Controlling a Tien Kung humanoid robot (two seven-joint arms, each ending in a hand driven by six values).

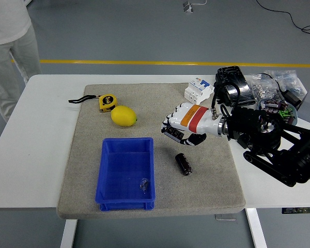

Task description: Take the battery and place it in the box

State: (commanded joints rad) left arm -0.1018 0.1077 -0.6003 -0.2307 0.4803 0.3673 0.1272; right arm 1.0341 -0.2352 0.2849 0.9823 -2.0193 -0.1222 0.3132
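Observation:
The battery point(184, 164), a dark cylinder, lies on the grey mat point(93, 155) just right of the blue box point(126, 174). The box is open-topped and holds a small clear bulb-like item point(143, 183). My right hand point(176, 130), white with a red and orange band, hovers above and slightly left of the battery, apart from it. Its fingers are curled closed around another small dark cylinder. The left arm does not show.
A lemon point(124, 115) and a yellow tape measure point(107, 102) lie at the mat's back left. A white circuit breaker point(198, 90), a black pouch point(231, 84), bags and a bowl of small parts point(277, 111) crowd the back right. A person point(10, 46) stands at the far left.

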